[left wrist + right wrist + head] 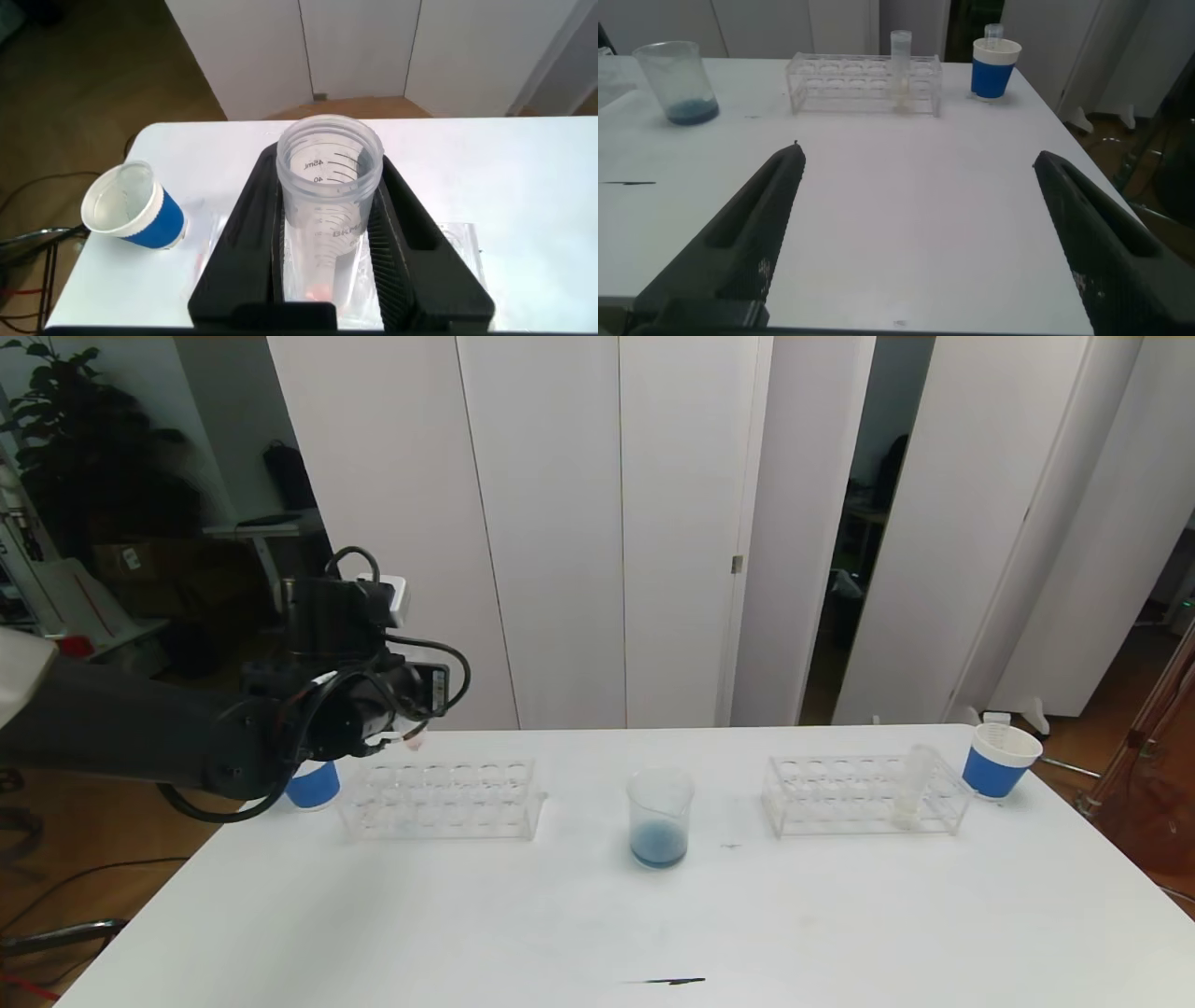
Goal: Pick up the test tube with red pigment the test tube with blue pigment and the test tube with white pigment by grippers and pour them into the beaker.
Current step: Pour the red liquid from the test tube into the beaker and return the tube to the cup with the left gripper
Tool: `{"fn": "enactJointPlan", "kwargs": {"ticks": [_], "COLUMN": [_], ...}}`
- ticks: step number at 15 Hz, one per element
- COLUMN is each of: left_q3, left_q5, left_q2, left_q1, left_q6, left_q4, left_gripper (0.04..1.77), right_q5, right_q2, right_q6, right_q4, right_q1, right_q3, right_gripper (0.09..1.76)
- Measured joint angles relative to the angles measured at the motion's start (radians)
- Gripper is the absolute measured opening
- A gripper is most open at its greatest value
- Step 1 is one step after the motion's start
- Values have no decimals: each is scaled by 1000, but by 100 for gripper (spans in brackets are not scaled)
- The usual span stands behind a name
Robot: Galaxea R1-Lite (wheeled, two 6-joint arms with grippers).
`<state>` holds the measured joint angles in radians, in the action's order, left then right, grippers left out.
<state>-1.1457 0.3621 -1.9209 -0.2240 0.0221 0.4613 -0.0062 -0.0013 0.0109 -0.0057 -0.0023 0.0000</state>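
Here the left gripper clamps a clear tube, while the right gripper gapes wide, empty.

Head view: looked down from above the table.
Right wrist view: sat low; shared the beaker.

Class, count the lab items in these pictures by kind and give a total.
Clear plastic test tube racks: 2
Blue-and-white paper cups: 2
Clear glass beaker holding blue liquid: 1
Clear plastic test tubes: 4
Total: 9
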Motion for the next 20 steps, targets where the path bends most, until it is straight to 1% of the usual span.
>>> {"fn": "enactJointPlan", "kwargs": {"ticks": [2,6,8,9,13,16,20], "left_q3": [1,8,0,-7,-23,-53,-83], "left_q5": [-8,-10,-11,-14,-62,-82,-100], "left_q2": [26,54,58,57,29,-19,-88], "left_q1": [5,51,105,137,292,389,463], "left_q6": [-56,-83,-85,-92,-141,-208,-256], "left_q4": [-25,-16,-9,14,172,207,246], "left_gripper": [60,60,60,60,60,60,60], "right_q5": [0,0,0,0,0,0,0], "right_q2": [0,0,0,0,0,0,0], "right_q6": [0,0,0,0,0,0,0], "right_q4": [0,0,0,0,0,0,0], "right_q1": [0,0,0,1,0,0,0], "right_q3": [0,0,0,0,0,0,0], "right_gripper": [175,175,175,175,175,175,175]}}
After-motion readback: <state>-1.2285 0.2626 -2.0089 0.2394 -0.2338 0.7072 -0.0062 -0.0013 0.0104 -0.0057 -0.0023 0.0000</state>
